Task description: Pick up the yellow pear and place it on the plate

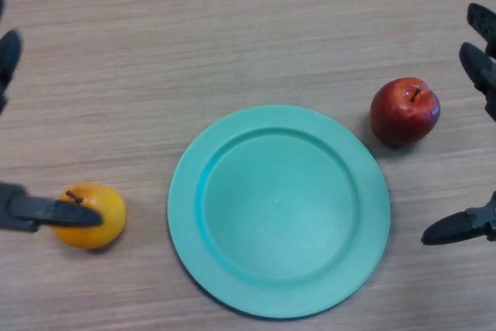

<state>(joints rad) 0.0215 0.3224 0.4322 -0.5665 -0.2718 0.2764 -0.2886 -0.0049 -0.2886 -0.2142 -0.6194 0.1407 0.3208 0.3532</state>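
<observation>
The yellow pear [99, 221] lies on the wooden table at the lower left, its stem up, just left of the teal plate [232, 269]. The plate is empty and sits in the middle of the view. My left hand [35, 211] comes in at the left edge and is open. Its thumb reaches across the top of the pear, while its fingers [8, 52] stay far up at the edge, well apart from the fruit. My right hand [459, 227] is open at the right edge and holds nothing.
A red apple [404, 112] stands on the table right of the plate, just left of my right hand. Bare wooden table [232, 29] stretches beyond the plate.
</observation>
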